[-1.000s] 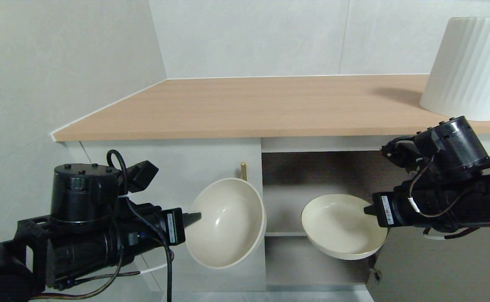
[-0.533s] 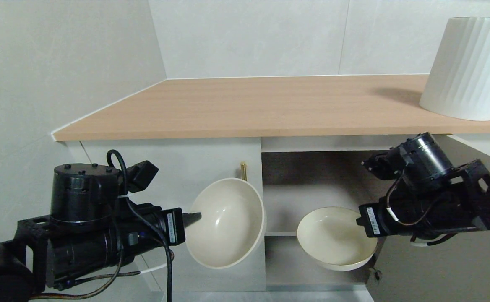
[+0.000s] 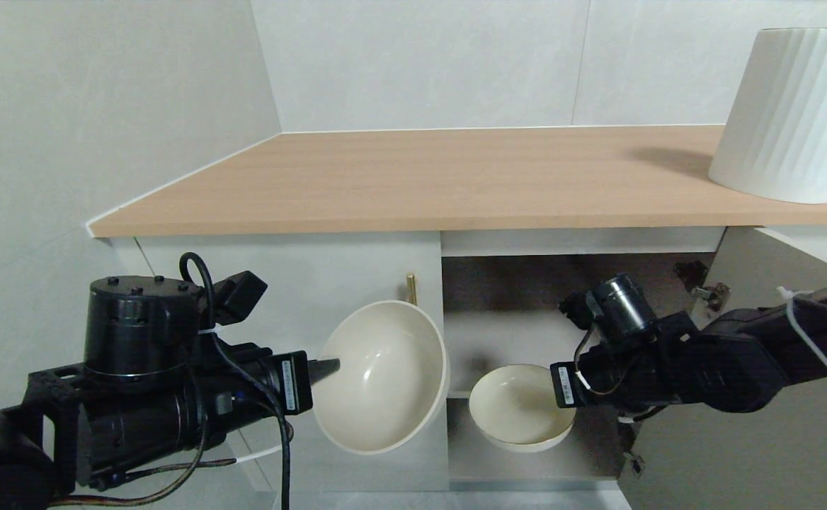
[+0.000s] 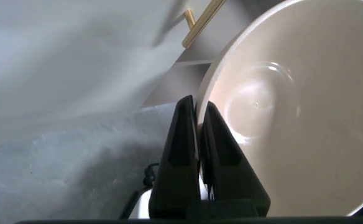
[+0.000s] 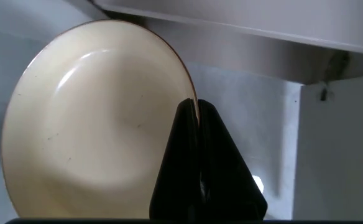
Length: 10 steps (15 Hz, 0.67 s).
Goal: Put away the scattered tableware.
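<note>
The left gripper (image 3: 330,366), at the lower left of the head view, has its jaws pinched onto the rim of the large bowl (image 3: 381,375). The bowl hangs tilted almost on edge, hollow toward the camera, in front of the cabinet door (image 3: 293,283) and just below the brass handle (image 3: 410,287). The right gripper (image 3: 561,382), lower right of centre, has its jaws clamped on the rim of the small bowl (image 3: 520,407). It holds that bowl nearly level in front of the open cabinet (image 3: 512,283) under the desk (image 3: 413,177), about at the shelf (image 3: 457,394) edge; I cannot tell whether it touches the shelf. Both bowls look like glazed ceramic: stiff, smooth, likely slippery and quick to chip. A rim pinch leaves the weight hanging to one side, so the larger bowl probably wants a deep bite and gentle setting down.
</note>
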{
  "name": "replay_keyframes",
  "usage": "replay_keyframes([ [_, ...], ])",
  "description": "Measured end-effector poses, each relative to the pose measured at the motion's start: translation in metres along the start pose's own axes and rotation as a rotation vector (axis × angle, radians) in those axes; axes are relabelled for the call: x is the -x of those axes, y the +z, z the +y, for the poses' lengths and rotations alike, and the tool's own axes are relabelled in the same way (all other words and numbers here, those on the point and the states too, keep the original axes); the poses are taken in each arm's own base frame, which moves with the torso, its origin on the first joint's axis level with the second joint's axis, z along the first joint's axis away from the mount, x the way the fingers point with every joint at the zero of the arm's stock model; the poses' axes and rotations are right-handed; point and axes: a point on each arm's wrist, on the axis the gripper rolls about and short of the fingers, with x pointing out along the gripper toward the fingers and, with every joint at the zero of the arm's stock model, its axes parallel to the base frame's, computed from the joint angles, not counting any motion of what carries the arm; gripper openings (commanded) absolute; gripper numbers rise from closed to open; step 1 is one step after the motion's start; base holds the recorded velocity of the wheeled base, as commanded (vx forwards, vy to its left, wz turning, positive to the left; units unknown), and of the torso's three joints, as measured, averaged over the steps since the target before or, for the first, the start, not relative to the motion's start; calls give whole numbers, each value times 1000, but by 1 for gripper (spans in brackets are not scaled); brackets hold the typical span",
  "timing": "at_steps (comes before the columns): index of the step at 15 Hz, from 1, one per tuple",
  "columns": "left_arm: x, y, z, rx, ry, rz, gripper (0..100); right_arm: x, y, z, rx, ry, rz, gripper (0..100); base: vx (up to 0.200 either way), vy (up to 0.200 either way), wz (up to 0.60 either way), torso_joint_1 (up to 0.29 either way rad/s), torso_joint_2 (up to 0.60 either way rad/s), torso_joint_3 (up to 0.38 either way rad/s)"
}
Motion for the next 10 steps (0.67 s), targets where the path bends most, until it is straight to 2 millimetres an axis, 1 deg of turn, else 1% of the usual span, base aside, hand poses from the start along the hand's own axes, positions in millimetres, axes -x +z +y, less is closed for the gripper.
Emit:
replay_keyframes([
  [1,0,0,0,0,0,0,0,-11,-1,-1,-8,-4,0,0,0,0,0,0,0,0],
  [4,0,0,0,0,0,0,0,-40,2,-11,-61,-20,-73,0,0,0,0,0,0,0],
  [9,0,-1,1,1,2,3,0,-89,6,-35,-133,-90,-239,0,0,0,0,0,0,0],
  [10,0,-1,1,1,2,4,0,-98,4,-40,-141,-110,-253,0,0,0,0,0,0,0],
])
